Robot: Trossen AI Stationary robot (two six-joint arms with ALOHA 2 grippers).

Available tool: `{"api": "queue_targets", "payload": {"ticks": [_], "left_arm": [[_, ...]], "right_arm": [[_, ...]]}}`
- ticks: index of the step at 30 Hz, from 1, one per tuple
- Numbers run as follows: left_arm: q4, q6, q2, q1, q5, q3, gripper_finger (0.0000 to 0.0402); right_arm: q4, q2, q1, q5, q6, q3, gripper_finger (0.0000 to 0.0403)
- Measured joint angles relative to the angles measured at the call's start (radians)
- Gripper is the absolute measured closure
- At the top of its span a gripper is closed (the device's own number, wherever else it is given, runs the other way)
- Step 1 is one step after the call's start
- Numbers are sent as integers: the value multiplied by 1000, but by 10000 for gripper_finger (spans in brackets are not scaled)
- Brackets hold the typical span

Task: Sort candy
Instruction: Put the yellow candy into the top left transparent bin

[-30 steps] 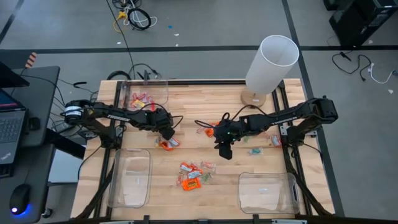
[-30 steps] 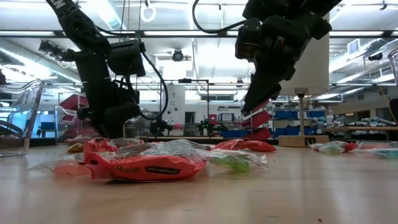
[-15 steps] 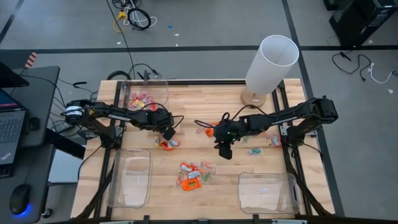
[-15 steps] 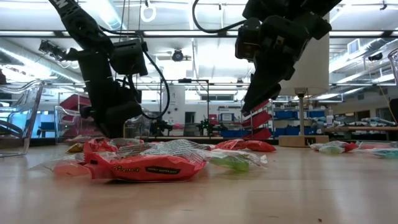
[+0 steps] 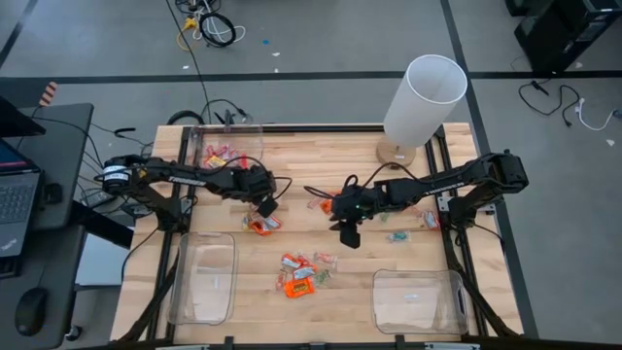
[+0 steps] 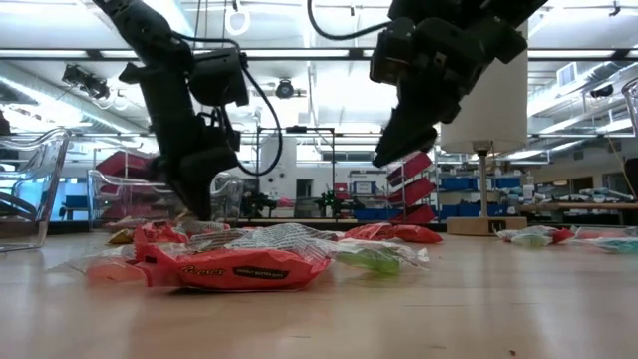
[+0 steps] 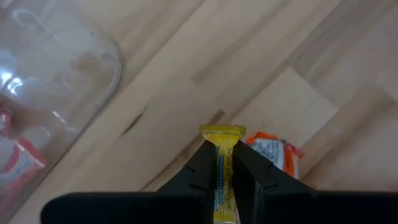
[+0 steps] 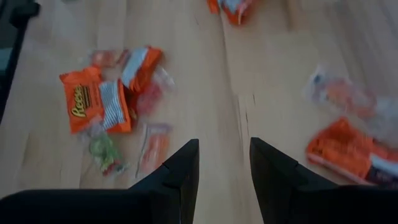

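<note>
Left wrist view: yellow candy (image 7: pixel 223 165) lengthwise between left claw (image 7: pixel 225 175) fingers.

Yellow candy (image 7: pixel 222 177): you see its lower part between the left gripper's (image 7: pixel 225 163) fingers.

high: top-down, whole table (image 5: pixel 321 165) | low: table-level | wrists: close, downward

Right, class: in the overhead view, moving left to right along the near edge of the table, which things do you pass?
Left clear bin → cluster of orange candy → right clear bin.
</note>
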Motion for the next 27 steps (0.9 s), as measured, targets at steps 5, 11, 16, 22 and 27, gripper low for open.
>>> {"api": "queue_targets", "payload": {"ticks": [5,11,16,22,27], "left_arm": [[-35,36,0,0,-2,41,362],[-110,86,-1,-24,-41,125,362],[-128,171,-28,-54,-62,198,362],[-229,183,-147,-63,-110,233,362],[-272,233,-272,-72,-123,233,362]], "right_arm": [[86,0,1,-2,-70,0,275],[166,0,10,-5,-152,0,275],[219,0,21,-6,-216,0,275],[224,0,45,-10,-240,0,275],[235,-6,65,-11,-281,0,275]]}}
